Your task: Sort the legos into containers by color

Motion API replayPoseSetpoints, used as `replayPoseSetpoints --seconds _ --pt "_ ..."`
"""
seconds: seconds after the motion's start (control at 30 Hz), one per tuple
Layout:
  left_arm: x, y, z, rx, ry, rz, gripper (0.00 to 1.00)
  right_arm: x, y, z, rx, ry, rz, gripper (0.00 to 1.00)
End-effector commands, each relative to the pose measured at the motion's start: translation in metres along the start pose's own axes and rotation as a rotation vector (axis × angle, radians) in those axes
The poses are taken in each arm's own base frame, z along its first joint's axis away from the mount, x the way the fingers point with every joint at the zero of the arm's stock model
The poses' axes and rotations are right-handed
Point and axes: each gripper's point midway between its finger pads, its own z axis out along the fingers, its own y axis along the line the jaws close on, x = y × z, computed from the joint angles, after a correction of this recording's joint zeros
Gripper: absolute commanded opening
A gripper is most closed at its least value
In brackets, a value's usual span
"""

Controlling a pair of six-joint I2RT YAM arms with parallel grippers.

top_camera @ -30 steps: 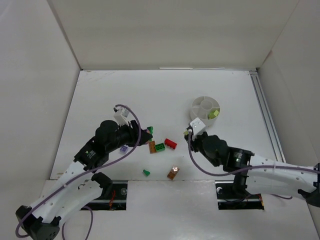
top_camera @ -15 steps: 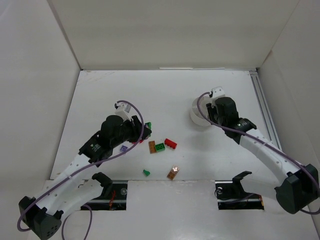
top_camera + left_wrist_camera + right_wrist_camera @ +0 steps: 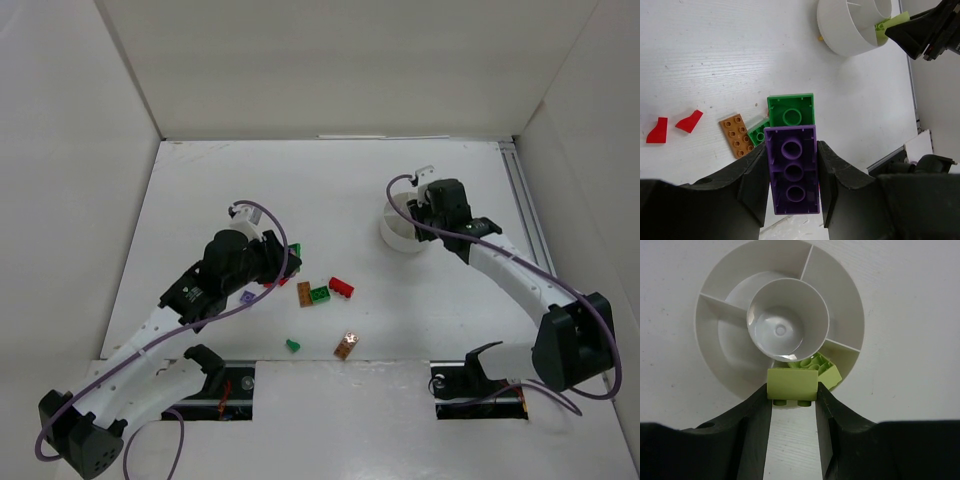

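My left gripper [image 3: 791,152] is shut on a purple brick [image 3: 791,172] and holds it, joined to a green brick [image 3: 790,110], above a small green brick [image 3: 759,132] and an orange plate [image 3: 737,135]. In the top view the left gripper [image 3: 285,262] is left of this cluster. My right gripper [image 3: 792,390] is shut on a pale yellow-green brick [image 3: 792,384] at the near rim of the round white dish [image 3: 715,347]. One pale green brick [image 3: 829,371] lies in a wedge compartment beside the hub [image 3: 788,322]. In the top view the right gripper [image 3: 425,205] covers part of the dish [image 3: 395,235].
Loose on the table are an orange brick [image 3: 304,294], a green brick [image 3: 320,294], a red brick [image 3: 341,288], a small green piece [image 3: 293,345], a brown brick [image 3: 347,344] and a small purple piece [image 3: 247,297]. Two red pieces [image 3: 689,121] lie to the left.
My right arm swung from in front of the dish down over it, carrying the pale brick. My left gripper shifted slightly, still holding the purple brick.
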Motion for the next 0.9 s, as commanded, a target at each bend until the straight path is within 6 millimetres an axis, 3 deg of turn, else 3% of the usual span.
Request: replayPoseSetpoints --seconds 0.0,0.27,0.4,0.47,0.67,0.87 --pt "-0.023 -0.013 -0.006 0.028 -0.070 0.017 0.00 -0.020 -0.004 -0.003 -0.024 -0.053 0.014 0.14" --pt "-0.022 -0.010 -0.006 0.015 -0.069 0.017 0.00 -0.004 -0.003 0.007 -0.037 -0.003 0.030 0.17" --pt "-0.022 -0.010 -0.006 0.015 -0.069 0.017 0.00 -0.001 -0.004 0.010 -0.027 0.007 0.038 0.29" --pt "-0.020 -0.009 -0.006 0.009 -0.062 0.016 0.00 -0.003 -0.006 0.011 -0.016 0.009 0.047 0.41" --pt "-0.020 -0.009 -0.006 0.009 -0.062 0.016 0.00 0.002 -0.010 0.010 0.010 0.032 0.054 0.62" --pt "-0.020 -0.009 -0.006 0.009 -0.062 0.016 0.00 -0.001 -0.014 0.006 0.030 0.025 0.065 0.66"
